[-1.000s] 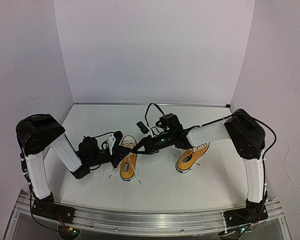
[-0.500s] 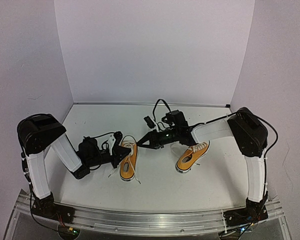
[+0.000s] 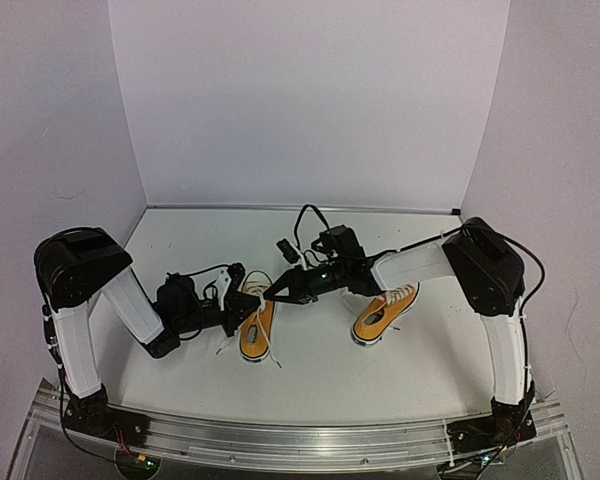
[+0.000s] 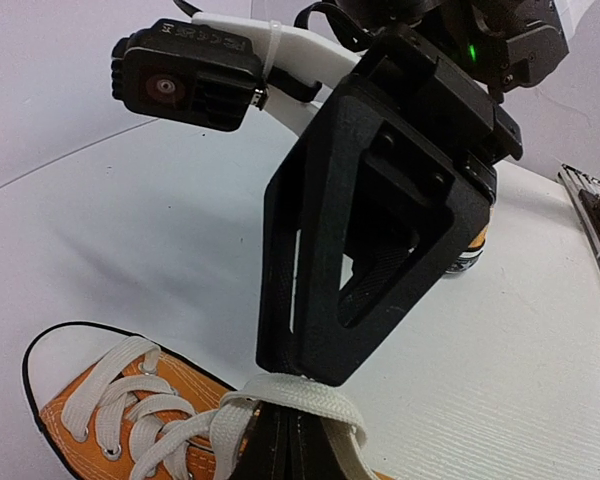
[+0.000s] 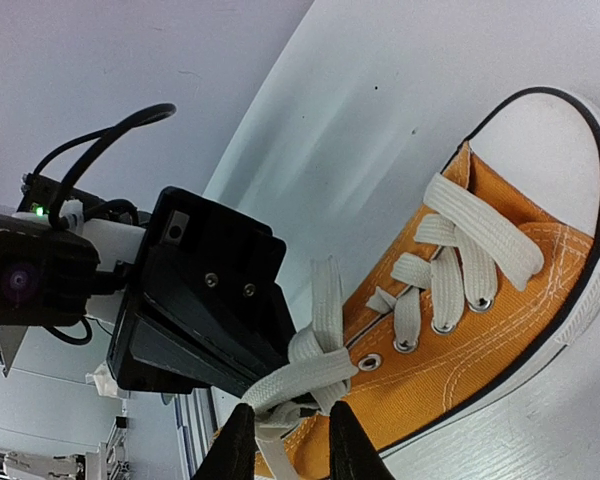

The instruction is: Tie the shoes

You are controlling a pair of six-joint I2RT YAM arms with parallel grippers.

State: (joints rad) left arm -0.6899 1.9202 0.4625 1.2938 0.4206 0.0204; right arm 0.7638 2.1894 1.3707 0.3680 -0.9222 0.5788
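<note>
Left shoe (image 3: 256, 338) sits around 7 o'clock from the middle of the surface (image 3: 310, 385), with the right shoe (image 3: 385, 312) off at 4 o'clock. The left pincer (image 4: 285, 445) is clenched on a bunched bit of white lace (image 5: 305, 380) above the eyelets. The right pincer (image 5: 285, 445) straddles that lace, tips apart, not pinching yet. Looks like the first knot is underway. My guess for next: right clamps, then both pull opposite ways.
</note>
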